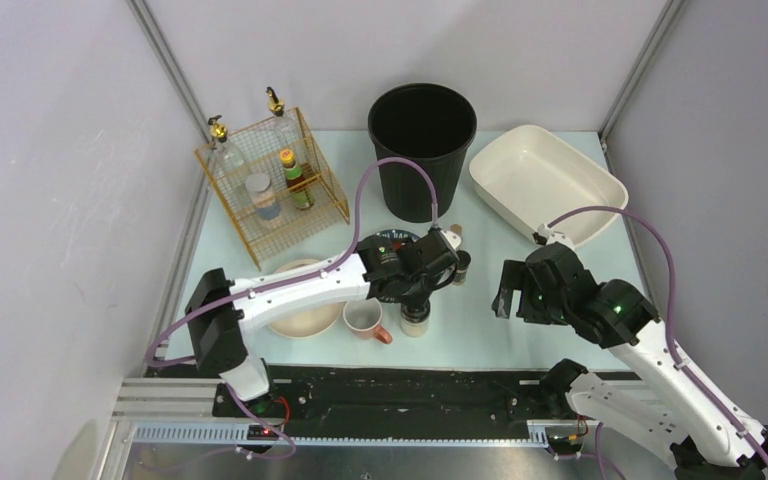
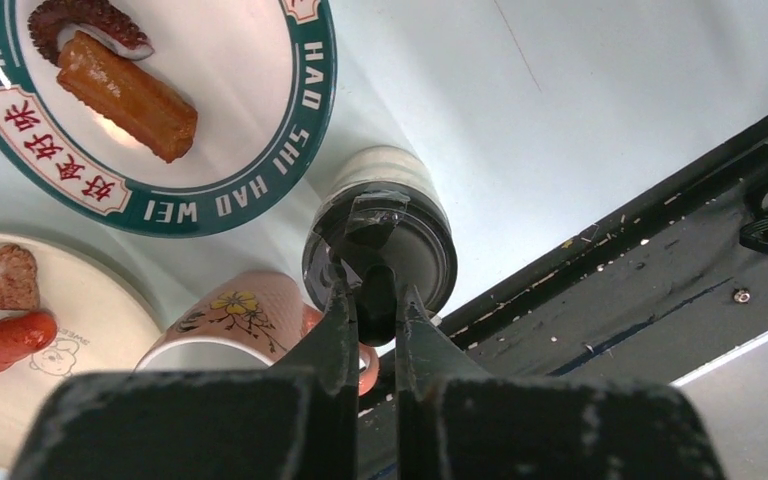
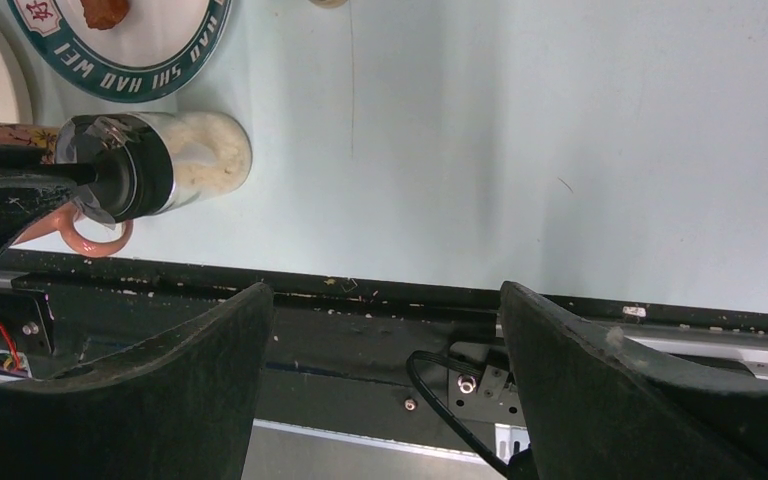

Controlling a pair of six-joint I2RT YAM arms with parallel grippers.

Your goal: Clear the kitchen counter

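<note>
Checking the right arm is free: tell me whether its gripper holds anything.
No, the right gripper stands wide open with nothing inside it.

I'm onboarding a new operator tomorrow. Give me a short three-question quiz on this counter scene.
1. True or false: the left arm's jaws are shut on the black-capped shaker.
2. What do the right arm's jaws hold? A) a pink mug B) nothing C) a bottle
3. Which stands nearer the wire rack: the black bin or the white basin?

Key: 1 true; 2 B; 3 the black bin.
</note>
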